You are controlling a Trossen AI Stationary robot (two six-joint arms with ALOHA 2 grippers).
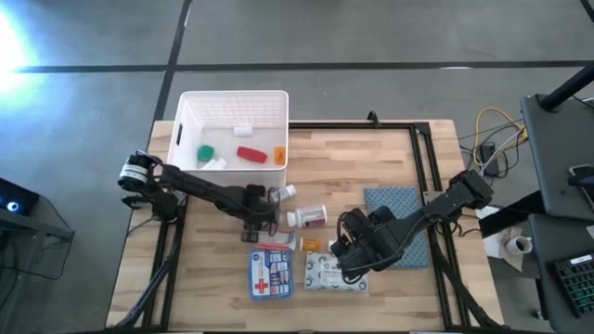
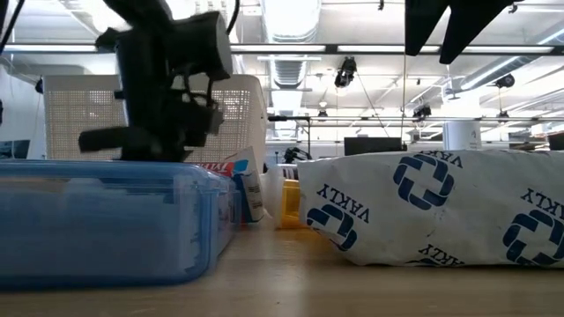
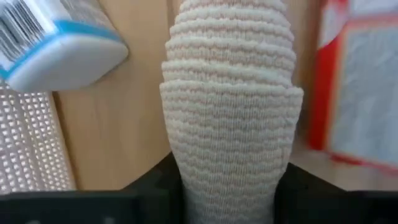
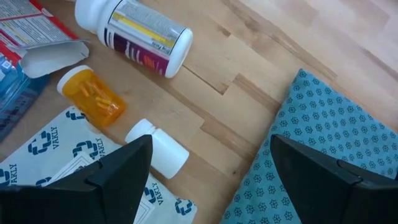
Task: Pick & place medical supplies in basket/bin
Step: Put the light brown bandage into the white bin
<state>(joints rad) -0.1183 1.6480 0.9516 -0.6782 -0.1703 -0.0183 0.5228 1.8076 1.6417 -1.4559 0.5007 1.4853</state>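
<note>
**Right wrist cam: fingers apart over cluttered wood**

My right gripper [image 4: 208, 180] has its two dark fingers [image 4: 109, 177] spread wide, nothing between them. Bare wooden table [image 4: 249, 56] shows in the gap. Between the fingers lies a small white bottle [image 4: 157, 148] on its side, touching the white wipes pack [image 4: 56, 152] with blue logos. Just beside it, an orange pill vial [image 4: 92, 90], also on its side. A large white pill bottle [image 4: 134, 32] with a maroon-yellow label lies near it. A red-white carton [image 4: 34, 34] sits next to the vial. The teal patterned cloth pad [image 4: 317, 134] runs under my other finger.
</note>
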